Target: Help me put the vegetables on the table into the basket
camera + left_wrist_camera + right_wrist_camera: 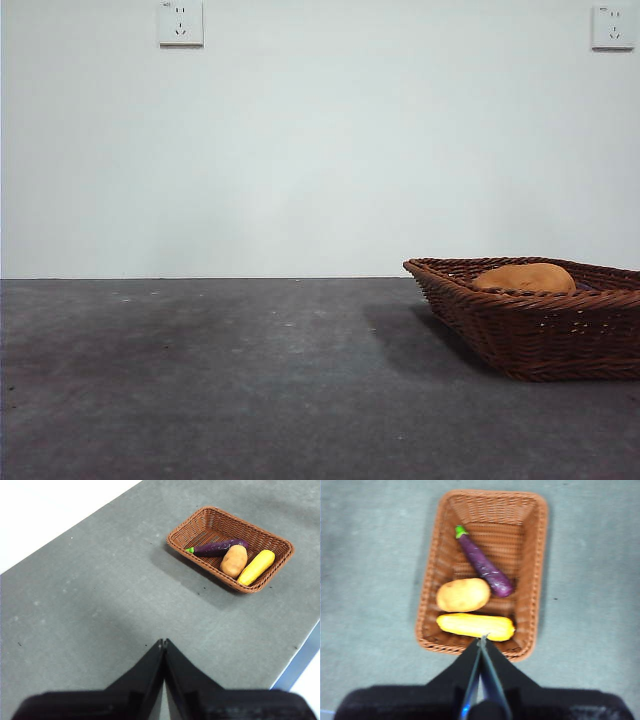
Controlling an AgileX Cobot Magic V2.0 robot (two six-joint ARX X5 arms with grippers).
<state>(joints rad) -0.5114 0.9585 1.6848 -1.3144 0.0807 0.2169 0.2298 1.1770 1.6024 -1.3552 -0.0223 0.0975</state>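
The brown wicker basket (540,330) (195,522) (470,510) stands on the grey table (220,380) at the right. Inside it lie a tan potato (525,278) (234,561) (463,595), a purple eggplant (220,547) (482,565) with a green stem, and a long yellow vegetable (256,567) (475,626). My right gripper (482,639) hovers above the basket's near rim, shut and empty. Well away from the basket, my left gripper (163,642) is held over bare table, also shut with nothing in it. Neither gripper shows in the front view.
A white wall with two power sockets (181,23) (612,27) rises behind the table. The table's edge (295,655) runs well clear of the basket's side in the left wrist view.
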